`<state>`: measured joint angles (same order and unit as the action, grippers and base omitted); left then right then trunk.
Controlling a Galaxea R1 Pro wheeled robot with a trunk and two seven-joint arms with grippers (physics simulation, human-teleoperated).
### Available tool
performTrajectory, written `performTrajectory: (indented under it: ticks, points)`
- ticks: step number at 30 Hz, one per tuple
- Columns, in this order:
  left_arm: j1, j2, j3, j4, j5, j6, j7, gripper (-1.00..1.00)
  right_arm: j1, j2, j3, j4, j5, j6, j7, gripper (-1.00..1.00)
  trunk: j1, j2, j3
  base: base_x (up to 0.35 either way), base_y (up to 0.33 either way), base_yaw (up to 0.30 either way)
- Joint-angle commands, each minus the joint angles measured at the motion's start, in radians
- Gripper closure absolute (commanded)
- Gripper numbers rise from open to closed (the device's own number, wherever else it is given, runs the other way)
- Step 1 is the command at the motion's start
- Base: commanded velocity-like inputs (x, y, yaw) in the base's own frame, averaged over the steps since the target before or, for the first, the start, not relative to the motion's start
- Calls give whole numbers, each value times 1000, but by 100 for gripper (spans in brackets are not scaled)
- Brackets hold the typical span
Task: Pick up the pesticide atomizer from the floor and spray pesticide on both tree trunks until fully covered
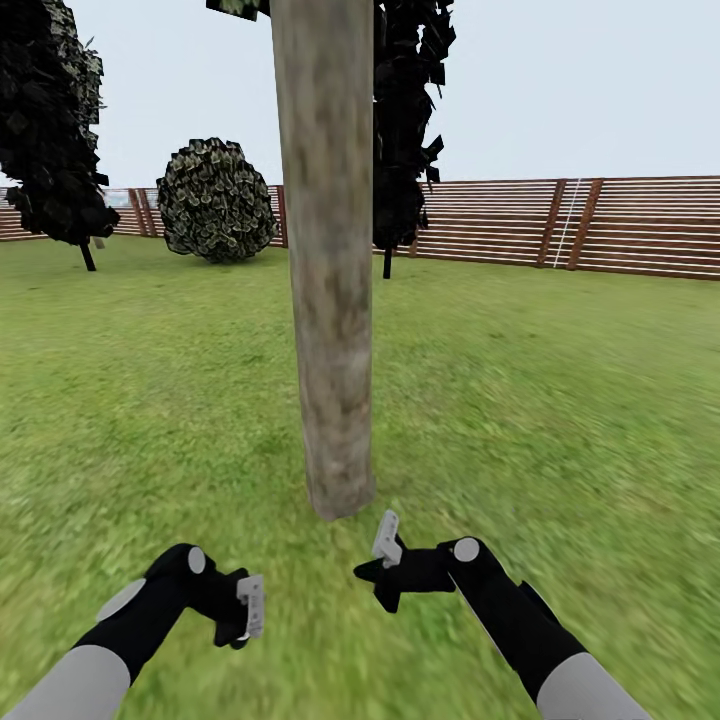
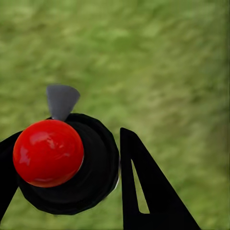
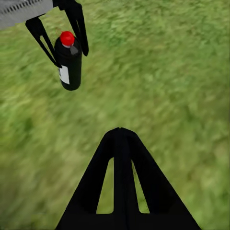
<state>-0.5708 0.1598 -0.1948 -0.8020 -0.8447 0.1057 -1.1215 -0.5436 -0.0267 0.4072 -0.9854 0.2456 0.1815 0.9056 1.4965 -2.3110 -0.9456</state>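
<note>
Head view: left gripper point(image 1: 243, 608) clamps the pesticide atomizer point(image 3: 68, 60) low over the grass, just before the tree trunk point(image 1: 330, 260) it should spray, while the right gripper point(image 1: 385, 560) is empty, fingers together.

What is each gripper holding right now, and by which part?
The left gripper holds the atomizer by its upper body, just below the red cap. The right gripper is shut on nothing.

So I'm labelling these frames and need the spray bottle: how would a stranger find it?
Start at the thick tree trunk rising from the lawn. Just in front of its base, the left gripper holds the pesticide atomizer between its fingers. It is the small dark bottle with a glossy red cap and pale label.
</note>
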Motion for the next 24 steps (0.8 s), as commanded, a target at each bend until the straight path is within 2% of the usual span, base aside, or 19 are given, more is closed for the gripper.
performTrajectory:
  ticks: [1, 11, 18, 24]
  points:
    - [0, -4, 0, 0, 0, 0, 0, 100, -2, 0, 0, 0, 1, 0, 2, 100, 0, 0, 0, 0, 0, 0]
    - [-12, -84, 0, 1, -1, 7, -14, 100, -25, 5, 2, -1, 1, 3, 4, 100, 0, 0, 0, 0, 0, 0]
    - [-16, -156, 0, 1, -4, 13, -42, 100, -34, 8, 2, -1, 0, 4, 4, 100, 0, 0, 0, 0, 0, 0]
    - [-40, -195, 0, -4, -5, 15, -45, 100, -35, 23, 2, 0, 0, 4, 4, 100, 0, 0, 0, 0, 0, 0]
